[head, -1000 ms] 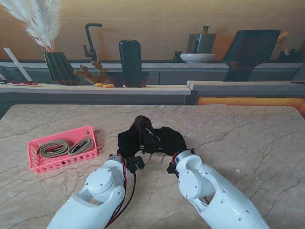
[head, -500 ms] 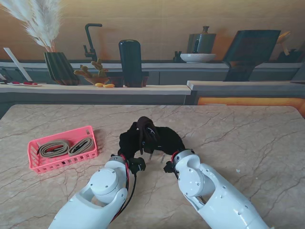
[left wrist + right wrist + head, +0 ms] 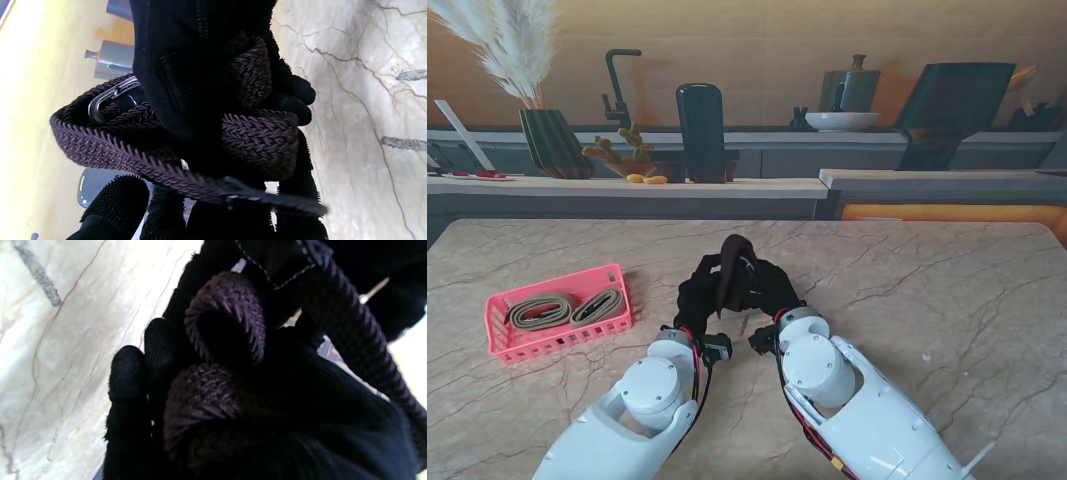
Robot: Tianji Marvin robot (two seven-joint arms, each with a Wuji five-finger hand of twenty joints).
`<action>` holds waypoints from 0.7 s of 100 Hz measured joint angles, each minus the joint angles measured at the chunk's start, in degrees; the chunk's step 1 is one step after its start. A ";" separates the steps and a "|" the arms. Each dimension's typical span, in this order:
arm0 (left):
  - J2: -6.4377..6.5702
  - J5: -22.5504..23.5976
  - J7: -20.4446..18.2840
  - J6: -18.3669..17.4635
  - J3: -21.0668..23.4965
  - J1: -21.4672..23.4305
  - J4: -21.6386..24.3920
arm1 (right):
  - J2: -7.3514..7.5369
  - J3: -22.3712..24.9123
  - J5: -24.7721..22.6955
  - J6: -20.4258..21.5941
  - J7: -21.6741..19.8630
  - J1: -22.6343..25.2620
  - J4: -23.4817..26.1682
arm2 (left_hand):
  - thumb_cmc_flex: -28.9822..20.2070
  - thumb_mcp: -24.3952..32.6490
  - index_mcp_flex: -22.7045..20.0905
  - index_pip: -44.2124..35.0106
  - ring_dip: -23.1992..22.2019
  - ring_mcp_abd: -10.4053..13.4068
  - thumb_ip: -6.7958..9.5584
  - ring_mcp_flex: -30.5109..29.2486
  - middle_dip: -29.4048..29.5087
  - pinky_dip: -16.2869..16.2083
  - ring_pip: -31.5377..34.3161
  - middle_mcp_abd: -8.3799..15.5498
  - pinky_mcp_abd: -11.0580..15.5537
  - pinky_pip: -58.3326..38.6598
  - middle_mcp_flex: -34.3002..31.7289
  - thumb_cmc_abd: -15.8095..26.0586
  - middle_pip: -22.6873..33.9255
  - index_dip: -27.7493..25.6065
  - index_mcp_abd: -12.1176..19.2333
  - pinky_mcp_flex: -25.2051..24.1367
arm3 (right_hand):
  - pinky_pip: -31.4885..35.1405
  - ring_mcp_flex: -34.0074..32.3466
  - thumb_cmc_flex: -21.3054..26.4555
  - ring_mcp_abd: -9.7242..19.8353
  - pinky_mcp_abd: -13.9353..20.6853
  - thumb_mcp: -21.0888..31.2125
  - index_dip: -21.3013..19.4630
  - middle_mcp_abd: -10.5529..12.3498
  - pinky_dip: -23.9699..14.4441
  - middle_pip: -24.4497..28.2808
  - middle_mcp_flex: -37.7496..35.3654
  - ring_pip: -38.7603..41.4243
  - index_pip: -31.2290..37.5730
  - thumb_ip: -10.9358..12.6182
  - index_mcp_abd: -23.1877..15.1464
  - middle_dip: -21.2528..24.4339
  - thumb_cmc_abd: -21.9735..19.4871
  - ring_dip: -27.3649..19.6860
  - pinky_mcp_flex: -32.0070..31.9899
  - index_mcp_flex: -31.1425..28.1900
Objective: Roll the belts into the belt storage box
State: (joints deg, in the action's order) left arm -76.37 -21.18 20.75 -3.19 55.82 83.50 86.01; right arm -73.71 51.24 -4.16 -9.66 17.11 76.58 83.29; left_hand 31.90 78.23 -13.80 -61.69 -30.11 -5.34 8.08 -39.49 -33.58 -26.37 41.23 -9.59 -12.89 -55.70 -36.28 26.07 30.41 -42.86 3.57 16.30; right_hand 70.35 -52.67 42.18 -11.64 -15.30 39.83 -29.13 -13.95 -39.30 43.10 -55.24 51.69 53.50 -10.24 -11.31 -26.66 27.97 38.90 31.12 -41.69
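Braided dark-brown belt (image 3: 730,262) sits bunched between both gloved hands at mid-table, left hand (image 3: 699,296) opening around it and right hand (image 3: 768,285) clenched on it. Since a second ago the right arm has swung inward, tightening the coil. Pink belt storage box (image 3: 497,318), well left, already holds two rolled tan belts (image 3: 562,310).

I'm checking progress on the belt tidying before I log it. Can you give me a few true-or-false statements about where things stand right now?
1. The right hand holds a dark braided belt. True.
2. The pink basket is empty. False: two rolled tan belts lie in it.
3. The basket sits on the robot's right. False: it is on the left.
4. The dark belt has a metal buckle. True.
5. The dark belt lies flat on the table. False: it is held up in the right hand.
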 measured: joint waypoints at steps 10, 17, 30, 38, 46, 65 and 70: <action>0.00 1.70 -0.81 -0.96 -0.33 -0.43 -0.50 | -0.45 1.66 1.93 -0.49 0.00 0.91 1.01 | 0.84 -0.44 -0.06 4.82 -0.65 0.53 0.00 1.84 2.76 0.00 -0.40 0.11 -0.03 0.10 2.13 -0.14 0.28 1.98 -1.16 -1.92 | 0.08 0.04 0.00 -0.12 -0.02 1.00 -2.77 -0.37 0.00 0.12 0.07 1.50 -0.66 -0.02 0.59 -0.31 0.00 1.08 -0.94 0.00; 0.00 1.82 -1.88 -1.23 -0.34 -0.64 -0.75 | -0.57 2.29 3.58 -0.54 0.32 1.25 1.32 | -7.60 -3.93 -0.12 10.19 -0.74 1.19 -0.53 3.61 4.53 0.00 -0.99 0.72 -0.05 0.93 4.20 -7.53 0.15 2.06 -1.67 -3.30 | 0.08 0.07 0.00 -0.15 -0.02 1.16 -3.85 -0.75 0.00 0.12 0.60 2.21 -1.09 -0.02 0.67 -0.31 0.00 1.45 -1.21 0.00; 0.16 0.81 -4.42 -1.78 -0.20 -0.71 -0.85 | -0.68 3.18 4.22 -0.86 1.31 1.77 1.89 | -56.75 -54.18 3.58 20.90 -0.19 2.55 -9.14 8.56 7.07 0.17 -3.54 2.82 -0.07 4.57 11.13 -39.23 -4.25 8.27 -4.24 -6.48 | 0.08 0.13 0.00 -0.15 -0.02 1.56 -4.68 -0.98 0.00 0.12 0.70 3.41 -1.19 -0.05 1.19 -0.31 -0.44 1.74 -1.26 0.18; 0.44 -0.17 -6.60 -3.92 -0.22 -0.72 -1.30 | -0.68 3.67 4.22 -1.14 1.66 2.02 2.38 | -52.59 -54.57 4.73 31.43 0.87 2.61 -12.52 11.74 9.50 1.73 -6.66 3.01 0.04 8.60 16.28 -43.67 -7.87 15.18 -4.35 -9.25 | 0.10 0.13 0.00 -0.15 -0.02 1.80 -4.78 -1.03 0.00 0.12 0.76 3.98 -1.20 -0.05 1.60 -0.31 -0.46 2.18 -1.26 0.18; 0.81 0.26 -7.86 -7.30 -0.66 -0.97 -2.44 | -0.68 4.00 4.56 -1.67 1.72 2.10 3.00 | -44.30 -43.23 4.85 42.26 1.48 2.61 -15.98 14.09 11.58 3.24 -8.30 3.04 0.12 13.04 20.26 -49.14 -10.69 20.79 -5.06 -11.35 | 0.43 0.13 0.65 -0.11 -0.03 2.42 -4.80 -1.36 0.00 0.12 1.42 5.03 -1.20 -0.05 3.22 -0.51 -0.46 2.36 -1.26 0.19; 1.60 6.31 -8.44 -10.39 -1.31 -1.83 -4.82 | -0.59 4.06 4.59 -5.21 0.63 1.82 3.87 | -38.07 -28.18 4.94 52.52 7.03 -2.55 -18.79 25.72 14.74 4.77 -23.50 2.20 0.13 20.21 23.94 -57.24 -14.90 24.94 -6.37 -14.06 | 2.66 -0.56 1.30 -0.24 -0.70 4.17 -4.48 -0.49 -0.09 8.52 0.64 9.28 -1.20 -0.05 5.84 -5.30 -0.46 3.49 -1.16 0.23; 1.88 8.20 -8.35 -10.35 -1.30 -1.98 -5.29 | -0.38 3.83 3.87 -5.77 -0.68 1.54 4.01 | -38.10 -28.48 4.94 53.28 8.12 -3.53 -18.79 26.90 15.21 4.84 -26.01 1.51 0.10 20.91 24.34 -57.24 -15.42 25.45 -6.70 -14.13 | 3.36 -0.56 1.31 -0.25 -0.77 4.22 -4.41 -0.43 -0.15 9.96 0.64 10.51 -1.20 -0.05 5.93 -6.09 -0.46 3.82 -1.14 0.23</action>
State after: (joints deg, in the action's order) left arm -74.49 -12.99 12.39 -13.54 54.51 81.52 80.72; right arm -74.09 55.07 -0.29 -15.43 16.43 78.12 87.30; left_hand -6.20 49.75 -8.86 -8.41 -21.99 -8.87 -10.71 -12.60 -18.37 -21.53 15.21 -8.07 -12.79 -34.80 -11.95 -31.17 14.98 -17.41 -3.13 2.16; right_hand 73.71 -53.23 43.49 -11.89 -16.08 44.06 -33.54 -14.38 -39.45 53.06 -54.59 62.21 52.30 -10.29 -5.38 -32.75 27.51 42.72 29.98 -41.46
